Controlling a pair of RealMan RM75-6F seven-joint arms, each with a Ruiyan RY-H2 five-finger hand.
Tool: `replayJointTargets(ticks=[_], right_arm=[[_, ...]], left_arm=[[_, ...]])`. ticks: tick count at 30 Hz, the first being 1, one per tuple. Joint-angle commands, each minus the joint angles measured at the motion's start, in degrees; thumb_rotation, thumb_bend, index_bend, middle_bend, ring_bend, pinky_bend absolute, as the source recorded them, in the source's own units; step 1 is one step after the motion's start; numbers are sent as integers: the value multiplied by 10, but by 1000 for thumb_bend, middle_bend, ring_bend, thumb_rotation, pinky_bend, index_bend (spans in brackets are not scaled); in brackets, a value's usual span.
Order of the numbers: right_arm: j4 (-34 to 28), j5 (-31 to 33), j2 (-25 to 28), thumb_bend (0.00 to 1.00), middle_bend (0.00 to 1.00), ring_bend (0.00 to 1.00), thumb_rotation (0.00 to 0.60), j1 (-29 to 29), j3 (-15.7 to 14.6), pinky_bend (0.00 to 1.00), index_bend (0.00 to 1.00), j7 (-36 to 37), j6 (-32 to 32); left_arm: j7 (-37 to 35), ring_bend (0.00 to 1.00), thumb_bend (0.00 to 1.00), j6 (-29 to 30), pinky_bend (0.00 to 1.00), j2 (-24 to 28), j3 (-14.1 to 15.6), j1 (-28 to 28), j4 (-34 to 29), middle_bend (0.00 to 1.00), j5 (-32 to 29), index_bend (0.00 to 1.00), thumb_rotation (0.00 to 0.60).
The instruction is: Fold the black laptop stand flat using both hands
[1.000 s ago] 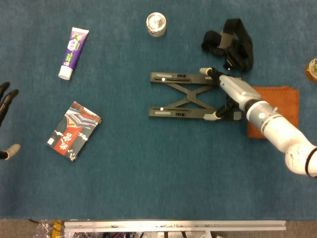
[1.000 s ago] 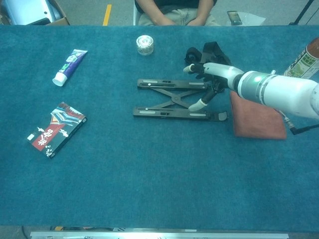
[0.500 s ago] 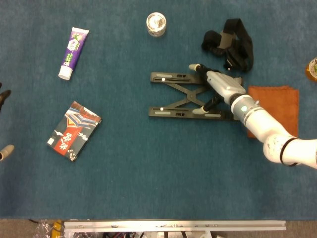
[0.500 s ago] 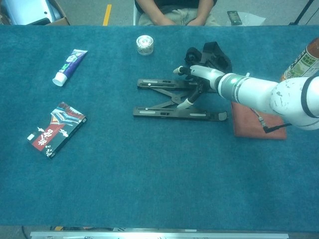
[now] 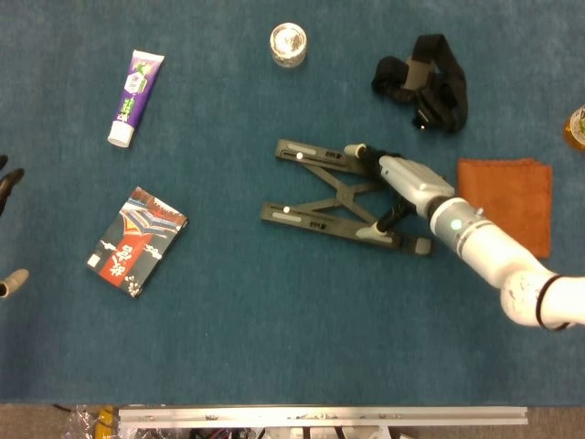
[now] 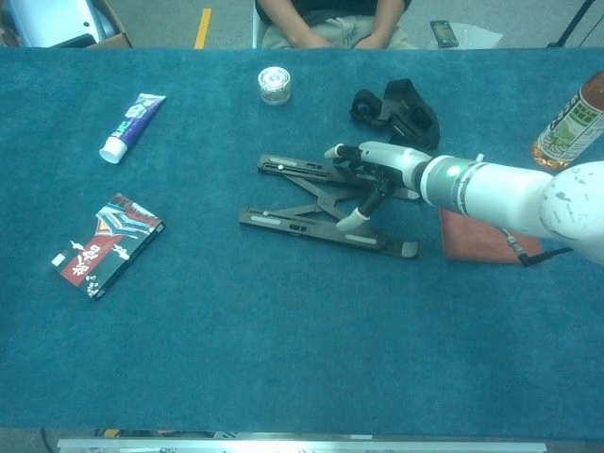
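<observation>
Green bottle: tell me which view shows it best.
The chest view: the bottle stands nearly whole at the table's right edge, label readable as green. The head view catches only a cropped sliver of it at the frame's right edge.

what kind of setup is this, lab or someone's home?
Probably a lab or data-collection bench: a blue cloth-covered table with unrelated props scattered on it, like the purple-and-white toothpaste tube and black folding laptop stand, plus a seated person at the far edge.

Right hand (image 5: pixel 388 187) has skewed laptop stand (image 5: pixel 320 197) leftward
</observation>
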Motion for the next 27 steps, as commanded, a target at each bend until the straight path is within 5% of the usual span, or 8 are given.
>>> replayJointTargets(ticks=[1, 19, 27], right_arm=[[-23, 3, 10, 0, 58, 49, 600, -5, -4, 0, 0, 6, 6], [-127, -42, 53, 0, 21, 47, 600, -31, 4, 0, 0, 40, 28], [-125, -31, 77, 0, 0, 7, 600, -41, 4, 0, 0, 63, 24]], left_arm=[[-2, 0, 135, -1, 0, -1, 1, 0, 2, 0, 1, 0, 600], [-5, 0, 135, -8, 0, 15, 13, -5, 4, 0, 27, 0, 600], [36, 0, 135, -41, 0, -1, 27, -20, -24, 0, 58, 0, 600]])
